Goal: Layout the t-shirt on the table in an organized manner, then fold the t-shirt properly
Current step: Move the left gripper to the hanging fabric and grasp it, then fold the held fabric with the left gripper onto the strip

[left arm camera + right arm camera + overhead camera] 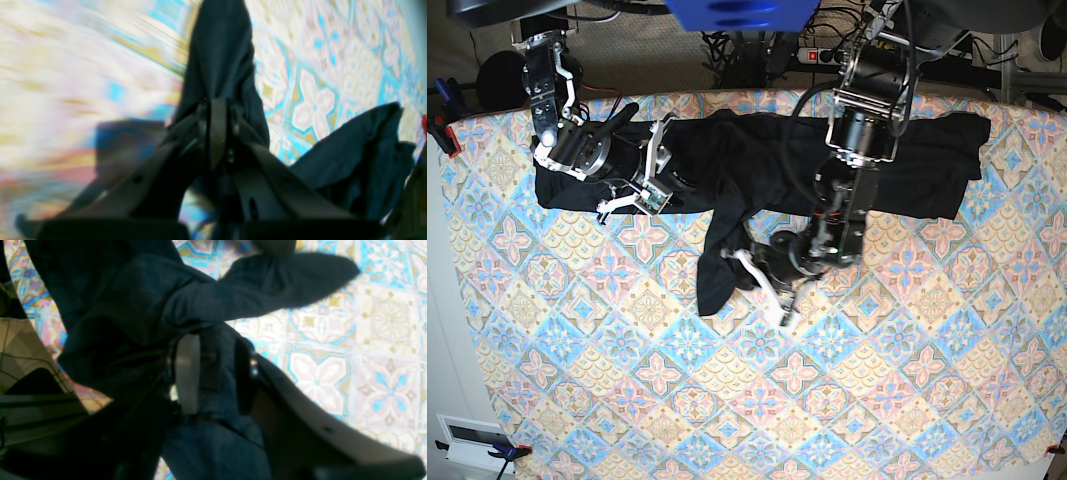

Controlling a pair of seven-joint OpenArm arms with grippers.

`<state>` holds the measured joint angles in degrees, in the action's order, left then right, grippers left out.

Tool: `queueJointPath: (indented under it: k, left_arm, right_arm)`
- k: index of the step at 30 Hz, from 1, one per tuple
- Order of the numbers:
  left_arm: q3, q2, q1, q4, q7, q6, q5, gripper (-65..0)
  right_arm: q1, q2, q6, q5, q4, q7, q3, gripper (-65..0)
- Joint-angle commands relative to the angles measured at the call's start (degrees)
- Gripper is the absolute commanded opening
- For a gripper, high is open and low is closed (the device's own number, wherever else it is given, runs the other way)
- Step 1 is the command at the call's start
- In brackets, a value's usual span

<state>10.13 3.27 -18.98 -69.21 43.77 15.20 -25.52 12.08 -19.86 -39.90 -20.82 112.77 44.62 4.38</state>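
The black t-shirt (757,150) lies crumpled along the far side of the table (727,400), with one flap hanging toward the middle. My left gripper (762,272) is at that flap. In the left wrist view it (217,113) is shut on a strip of the t-shirt (220,50) above the blurred table (317,100), with another bunch of the cloth at the right. My right gripper (652,170) is at the shirt's left part. In the right wrist view it (213,373) is part open at a fold of the t-shirt (133,306) above the table (367,356).
Cables and a power strip (822,55) lie behind the table's far edge. A blue object (737,12) sits at the top middle. A red clamp (442,135) grips the left edge. A white box (472,440) is at the bottom left.
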Motion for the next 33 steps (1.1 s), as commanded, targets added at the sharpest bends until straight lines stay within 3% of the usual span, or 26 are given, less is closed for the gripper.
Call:
queueJointPath:
  k: [1,11,15,19,22,28,33]
  left_arm:
    - [-0.86,-0.5,-0.31,-3.8,-0.47,0.67,-1.87,-65.0]
    - [-11.05,-8.85,12.08,-33.43,6.56,0.67,-8.11,-65.0]
    - [-13.43,-11.4,16.65,-38.61,6.56,0.58,-8.9,-65.0]
    - [-13.52,-11.31,15.69,-31.32,6.47,0.49,-8.81,-65.0]
    - [-13.43,-8.76,11.29,-21.38,6.47,0.49,-8.81,-62.9]
    - [-13.34,-4.72,3.11,-1.69,2.08,0.49,-8.9,-48.3]
    - [-13.34,-1.03,-0.14,6.92,-0.03,0.49,-8.9,-38.7]
  right_arm:
    - [-0.52,-0.41,-0.1,-0.85,0.94,-1.41,-0.38,-47.5]
    - [-0.43,-0.32,-0.1,-0.85,0.94,-1.41,-0.38,-47.5]
    - [-0.6,-0.32,-0.1,-0.85,0.86,-1.41,-0.12,-47.5]
    - [-0.6,-0.32,-0.1,-0.85,0.86,-1.41,0.06,-47.5]
    - [-0.52,-0.32,-0.1,-0.85,0.86,-1.41,0.06,-47.5]
    - [-0.34,-0.32,-0.1,-0.76,0.86,-1.41,-0.12,-47.5]
    - [-0.34,-0.32,-0.1,-0.76,0.86,-1.41,-0.12,-47.5]
